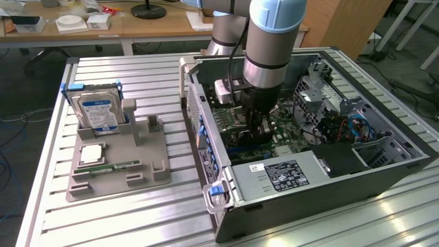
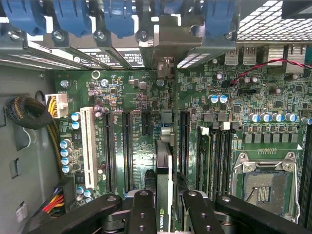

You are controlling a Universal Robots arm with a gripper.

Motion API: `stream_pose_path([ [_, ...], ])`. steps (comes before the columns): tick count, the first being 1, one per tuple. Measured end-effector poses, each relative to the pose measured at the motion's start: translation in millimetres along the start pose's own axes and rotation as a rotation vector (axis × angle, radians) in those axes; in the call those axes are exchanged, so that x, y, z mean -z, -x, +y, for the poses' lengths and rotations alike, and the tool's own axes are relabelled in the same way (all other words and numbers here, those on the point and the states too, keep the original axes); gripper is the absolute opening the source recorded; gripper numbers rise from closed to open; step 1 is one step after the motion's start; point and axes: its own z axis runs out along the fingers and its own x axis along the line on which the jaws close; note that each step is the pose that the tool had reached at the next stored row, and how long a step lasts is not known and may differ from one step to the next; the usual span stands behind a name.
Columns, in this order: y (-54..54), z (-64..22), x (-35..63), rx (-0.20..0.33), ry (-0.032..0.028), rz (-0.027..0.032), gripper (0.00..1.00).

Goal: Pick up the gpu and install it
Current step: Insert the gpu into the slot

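Note:
My gripper (image 1: 258, 133) reaches down into the open computer case (image 1: 384, 154), over the green motherboard (image 2: 122, 92). It is shut on the gpu (image 2: 163, 165), a thin dark card seen edge-on in the wrist view, with a green logo near the black fingers (image 2: 142, 212). The card stands upright between two long black expansion slots (image 2: 184, 141), and its metal bracket end (image 2: 165, 46) points at the case's rear slot openings. Whether its edge sits in a slot, I cannot tell.
A grey fixture (image 1: 116, 154) on the slatted table holds the silver hard drive (image 1: 99, 110), a processor chip (image 1: 91, 154) and a green memory stick (image 1: 113, 167). Inside the case are the power supply (image 1: 281, 175), a processor socket (image 2: 261, 180), a white slot (image 2: 87, 146) and cable bundles (image 2: 29, 114).

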Motion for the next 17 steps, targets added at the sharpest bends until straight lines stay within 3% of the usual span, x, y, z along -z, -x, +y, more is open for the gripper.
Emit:
stream_pose_path([
  [17, 0.0, -1.7, -1.1, 0.000, 0.0001, 0.0002, 0.26],
])
